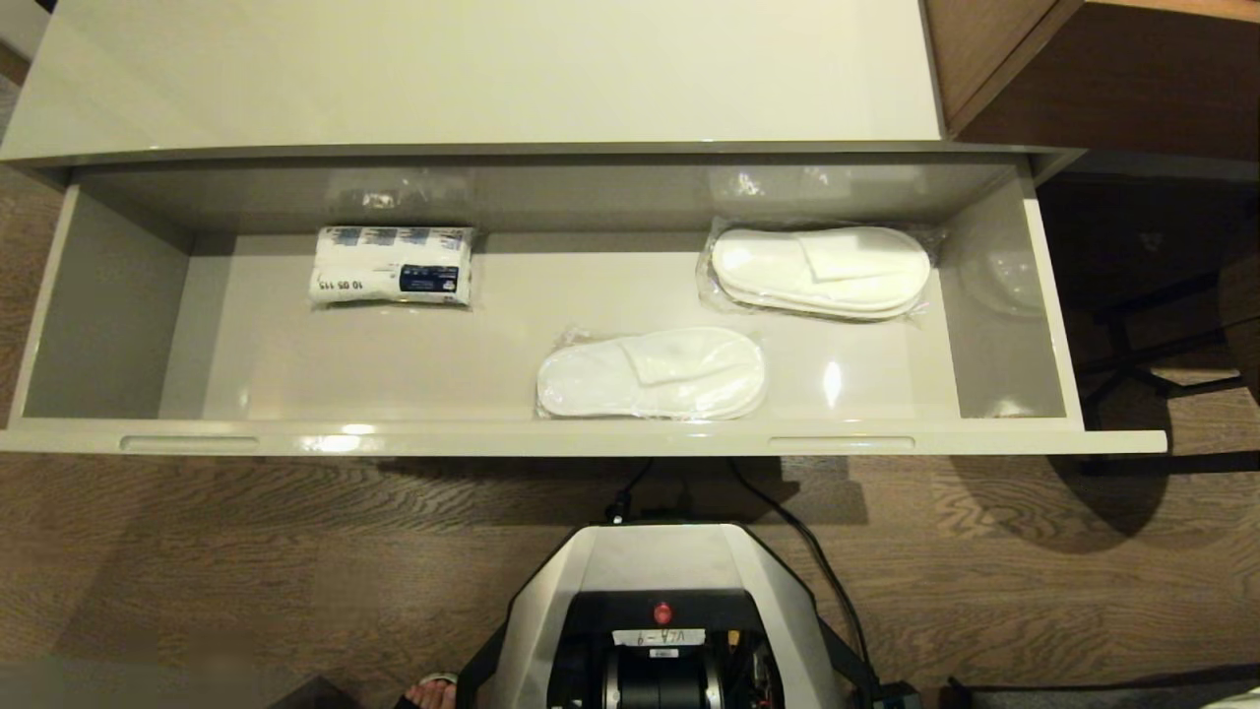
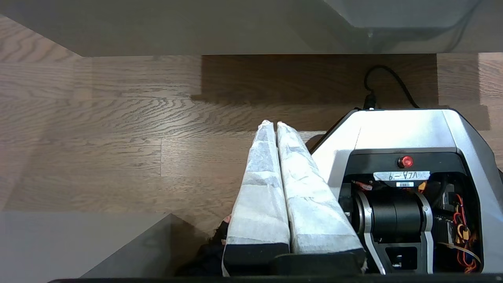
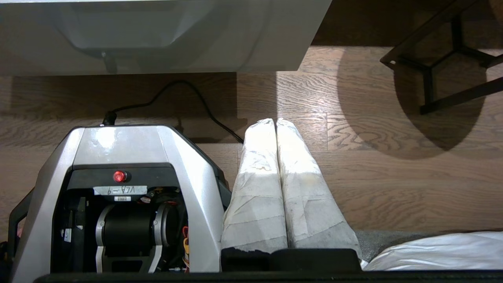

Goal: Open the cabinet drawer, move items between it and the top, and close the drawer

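The cabinet drawer (image 1: 551,438) stands fully open. From left to right it holds a wrapped paper pack (image 1: 392,266) and two slipper pairs (image 1: 652,374) (image 1: 822,271). The top (image 1: 472,69) is bare. Judged next step: transfer an item upward. The left gripper (image 2: 274,125) and right gripper (image 3: 275,121) hang parked beside the base, jaws closed and empty.

Wood-grain floor (image 1: 246,551) in front, brown wooden furniture (image 1: 1102,69) far right, dark metal frame legs (image 1: 1142,345) below it, bare toes (image 1: 433,692) near left.
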Controlling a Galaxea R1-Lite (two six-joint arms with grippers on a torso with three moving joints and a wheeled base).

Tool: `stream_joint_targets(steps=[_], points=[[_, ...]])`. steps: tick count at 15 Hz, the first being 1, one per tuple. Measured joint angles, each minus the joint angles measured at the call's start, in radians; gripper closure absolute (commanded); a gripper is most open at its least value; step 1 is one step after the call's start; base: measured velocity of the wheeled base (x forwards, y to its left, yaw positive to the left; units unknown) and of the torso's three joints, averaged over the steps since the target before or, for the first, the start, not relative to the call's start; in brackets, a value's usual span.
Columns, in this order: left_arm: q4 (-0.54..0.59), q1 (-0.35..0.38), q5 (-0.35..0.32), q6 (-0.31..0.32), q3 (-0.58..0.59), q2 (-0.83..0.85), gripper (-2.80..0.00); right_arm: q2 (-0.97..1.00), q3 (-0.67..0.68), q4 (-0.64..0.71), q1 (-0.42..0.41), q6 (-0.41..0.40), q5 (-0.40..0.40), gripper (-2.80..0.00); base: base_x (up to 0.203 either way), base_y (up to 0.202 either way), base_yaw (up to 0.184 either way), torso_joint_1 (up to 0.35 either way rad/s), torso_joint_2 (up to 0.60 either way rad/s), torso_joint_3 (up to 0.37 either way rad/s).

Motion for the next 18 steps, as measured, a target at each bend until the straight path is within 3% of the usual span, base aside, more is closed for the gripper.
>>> stream_joint_targets(steps=[18], points=[[0.000, 0.000, 0.000, 0.000, 0.000, 0.000, 0.00, 0.000, 0.000, 0.000, 0.001, 0.000, 0.000, 0.00, 0.000, 0.000, 0.000, 0.000, 0.00, 0.000]])
